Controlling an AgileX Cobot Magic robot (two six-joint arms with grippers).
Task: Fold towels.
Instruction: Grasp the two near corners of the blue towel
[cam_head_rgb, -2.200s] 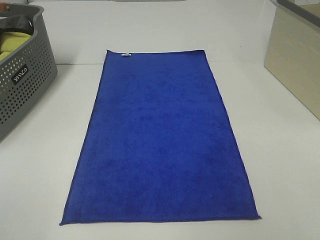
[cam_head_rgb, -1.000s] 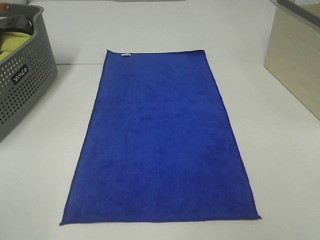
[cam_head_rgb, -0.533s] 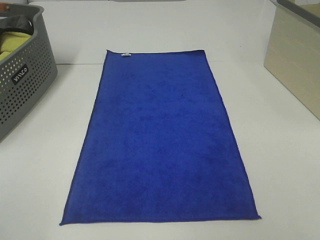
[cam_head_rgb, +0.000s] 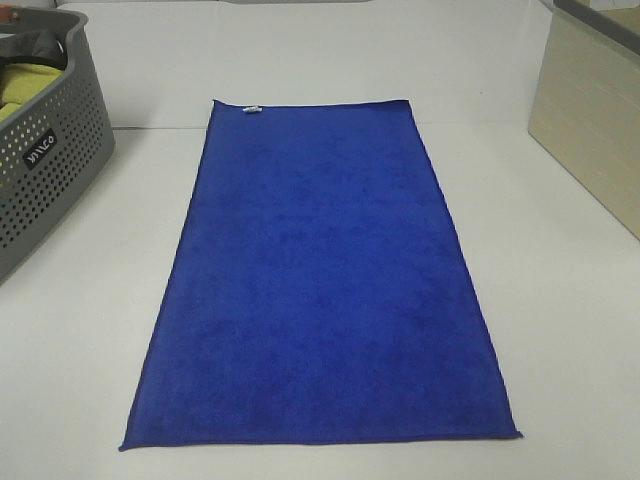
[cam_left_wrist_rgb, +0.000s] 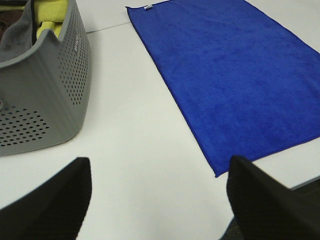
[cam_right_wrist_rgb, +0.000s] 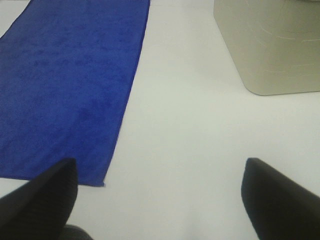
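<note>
1. Deep royal-blue plush rectangular towel (cam_head_rgb: 320, 280): flat, unfolded, ahead between my grippers.
2. My left gripper (cam_left_wrist_rgb: 159, 165), right gripper (cam_right_wrist_rgb: 159, 165): jaws wide, empty, held well above the table.
3. Risk: hem hugs the white table (cam_head_rgb: 80, 340); fingers may skid off, or unequal lifts skew the fold.

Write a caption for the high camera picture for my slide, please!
A blue towel lies flat and unfolded on a white table, between a grey basket and a beige box.
</note>
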